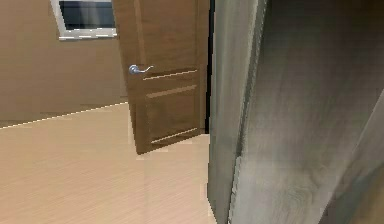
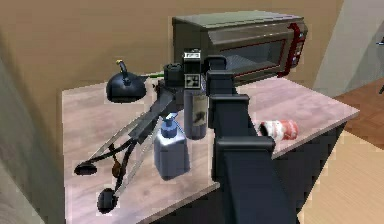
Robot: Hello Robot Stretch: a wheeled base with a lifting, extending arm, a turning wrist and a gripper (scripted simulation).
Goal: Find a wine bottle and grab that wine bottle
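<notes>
In the arm side view my arm (image 2: 240, 150) reaches out over a pale wooden countertop (image 2: 85, 115). The gripper (image 2: 96, 185) has its thin fingers slanting down to the left above that top. A dark upright bottle-like shape (image 2: 197, 112) stands close to the arm's left, just under the two white marker squares. In front of it stands a white and blue dispenser bottle (image 2: 171, 150). With the countertop behind the fingers, I can see that the gripper holds nothing.
A dark toaster oven (image 2: 240, 42) sits at the counter's back, a black round object (image 2: 126, 88) at back left, and a red and white can (image 2: 279, 129) lies right of the arm. The forward view has a brown door (image 1: 165, 70), a window (image 1: 85, 17), a grey panel (image 1: 235, 110) and wood floor (image 1: 90, 170).
</notes>
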